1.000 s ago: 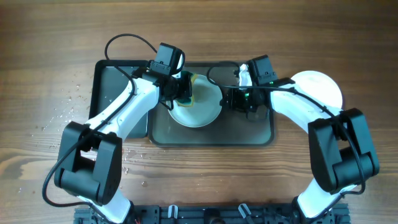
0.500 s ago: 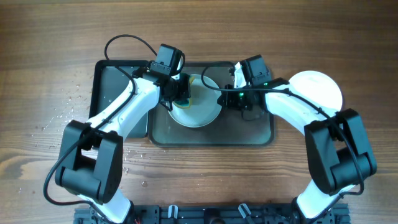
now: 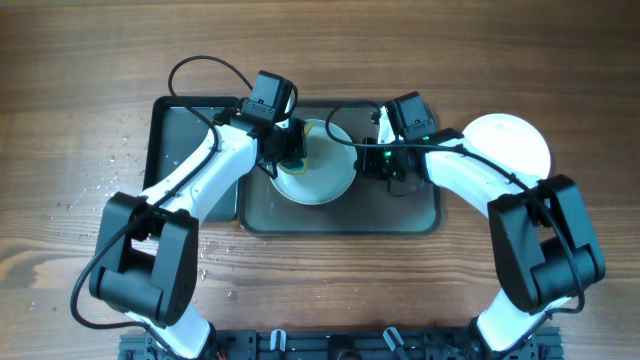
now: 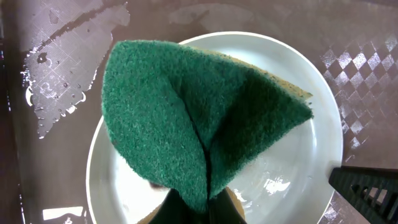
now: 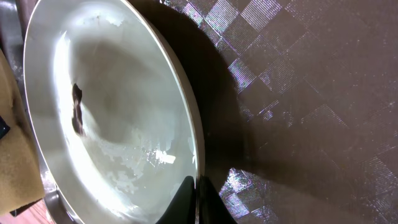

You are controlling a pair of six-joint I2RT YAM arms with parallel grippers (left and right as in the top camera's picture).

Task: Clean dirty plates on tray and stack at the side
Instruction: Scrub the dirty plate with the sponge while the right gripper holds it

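Clamping a sponge (image 4: 186, 118), left pincer (image 4: 202, 213) covers the plate (image 4: 298, 168); right pincer (image 5: 198, 202) pinches its rim; second plate (image 3: 520, 140) lies aside.

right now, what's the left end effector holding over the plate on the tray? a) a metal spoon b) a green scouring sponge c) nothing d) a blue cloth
B: the left end effector is pinched shut on a folded green sponge held over the plate.
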